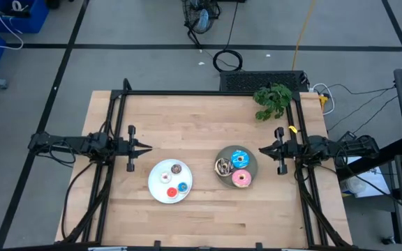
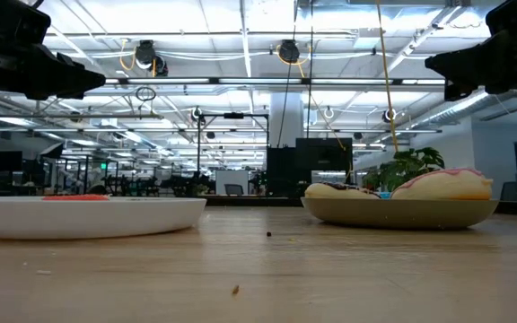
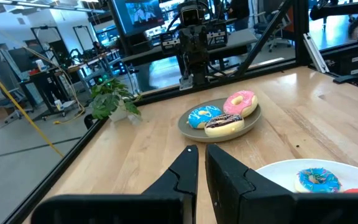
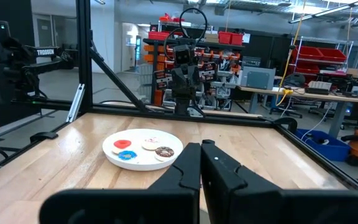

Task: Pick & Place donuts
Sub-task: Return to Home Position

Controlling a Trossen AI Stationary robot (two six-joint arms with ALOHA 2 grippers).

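Donuts (image 1: 241, 179) sit plated, small ones on the white plate (image 1: 154, 183) at five o'clock of the left gripper (image 1: 149, 147), large on the grey plate (image 1: 254, 168) at eight o'clock of the right gripper (image 1: 260, 149), both jaws clenched empty, so a dipping arm could clip a rim.

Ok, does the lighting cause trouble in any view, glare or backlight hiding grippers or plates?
Low view: ceiling lights backlight the scene, so the left gripper and right gripper read as black silhouettes; the white plate and gray plate are readable. High view: even light, faint shadows. Left wrist view: no glare on the pink donut.
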